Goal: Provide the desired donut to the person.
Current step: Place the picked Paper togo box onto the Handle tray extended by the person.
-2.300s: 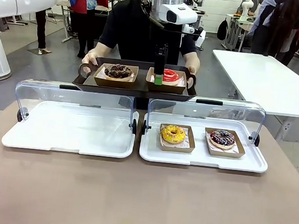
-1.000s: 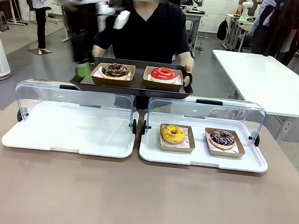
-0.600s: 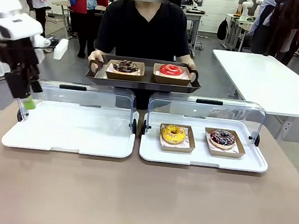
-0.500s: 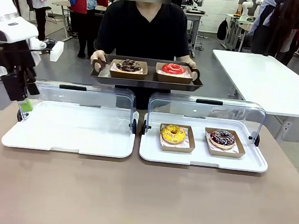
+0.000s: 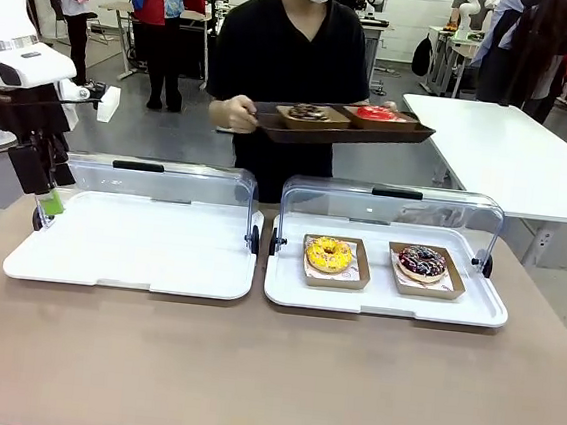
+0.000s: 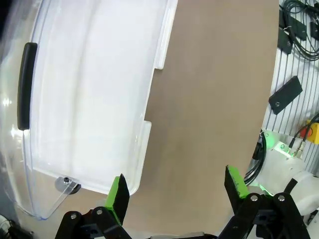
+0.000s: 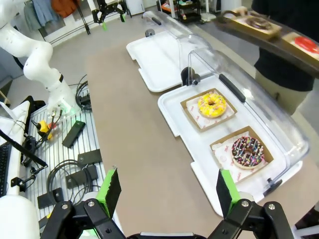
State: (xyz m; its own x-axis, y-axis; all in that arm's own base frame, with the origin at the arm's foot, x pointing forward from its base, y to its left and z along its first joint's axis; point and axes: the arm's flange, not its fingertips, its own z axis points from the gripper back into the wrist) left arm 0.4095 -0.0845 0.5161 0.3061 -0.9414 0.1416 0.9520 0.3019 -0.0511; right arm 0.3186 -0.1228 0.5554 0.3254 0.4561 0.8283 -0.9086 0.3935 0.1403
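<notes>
Person (image 5: 290, 42) upper centre carries tray (image 5: 342, 126) with two donuts. Left gripper (image 5: 43, 184) far left, right gripper (image 7: 164, 191): both spread, empty. Judged: keep arms clear.

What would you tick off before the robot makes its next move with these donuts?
1. Left gripper open, nothing in it: ok.
2. Right gripper open, nothing in it: ok.
3. Person's tray carries the chocolate donut and red donut: ok.
4. Yellow donut and sprinkled donut sit in the right case, lid raised: ok.
5. Whether the person wants another donut: cannot tell.
</notes>
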